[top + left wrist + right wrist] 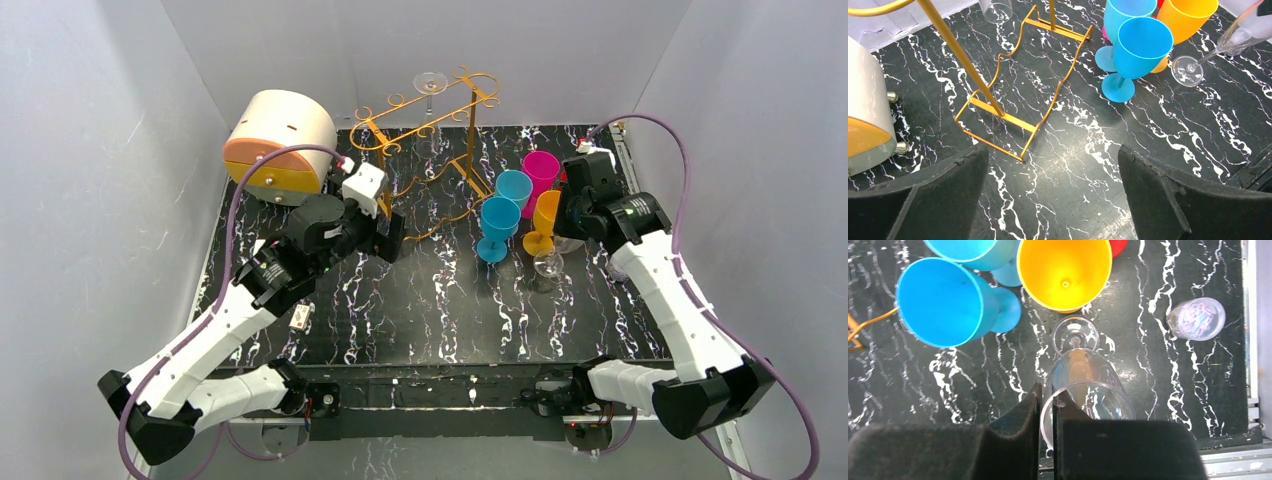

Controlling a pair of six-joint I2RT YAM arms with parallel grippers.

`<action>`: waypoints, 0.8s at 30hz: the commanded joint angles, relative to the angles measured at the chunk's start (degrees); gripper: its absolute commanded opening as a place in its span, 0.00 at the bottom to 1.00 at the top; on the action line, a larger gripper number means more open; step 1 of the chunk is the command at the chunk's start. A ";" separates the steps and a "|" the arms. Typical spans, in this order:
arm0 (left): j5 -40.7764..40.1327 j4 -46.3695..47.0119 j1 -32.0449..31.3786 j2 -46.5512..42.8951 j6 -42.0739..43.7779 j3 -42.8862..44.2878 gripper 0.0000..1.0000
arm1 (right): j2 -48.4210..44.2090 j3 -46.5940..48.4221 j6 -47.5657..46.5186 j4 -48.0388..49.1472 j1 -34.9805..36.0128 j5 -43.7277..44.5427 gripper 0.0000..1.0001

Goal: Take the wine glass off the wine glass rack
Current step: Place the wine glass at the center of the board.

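The golden wire wine glass rack (432, 150) stands at the back centre; its base rails show in the left wrist view (1013, 107). A clear wine glass (431, 90) hangs upside down from its top rails. My right gripper (1047, 400) is shut on the rim of a second clear wine glass (1082, 371). That glass tilts, with its foot (548, 264) low by the table next to the goblets, to the right of the rack. My left gripper (1053, 155) is open and empty, high over the table beside the rack's near left corner (390, 238).
Two blue goblets (499, 222), a magenta one (541, 170) and an orange one (546, 215) stand close to the held glass. A round cream-and-orange drawer box (278, 147) sits back left. A small clear cup (1196, 318) stands near the table's right edge.
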 commanded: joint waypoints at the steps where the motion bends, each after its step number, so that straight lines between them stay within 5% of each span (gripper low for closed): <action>1: -0.58 0.85 0.22 -4.03 -0.39 -1.65 0.98 | 2.23 -0.97 0.33 2.01 -0.96 5.95 0.01; 9: -0.99 -0.53 0.22 -5.81 1.81 -2.32 0.98 | 4.81 -2.77 0.01 3.21 -4.08 7.62 0.01; 24: 1.30 -0.59 0.21 -7.93 3.51 -3.37 0.98 | 8.79 -2.35 -2.74 7.79 -11.40 -2.00 0.01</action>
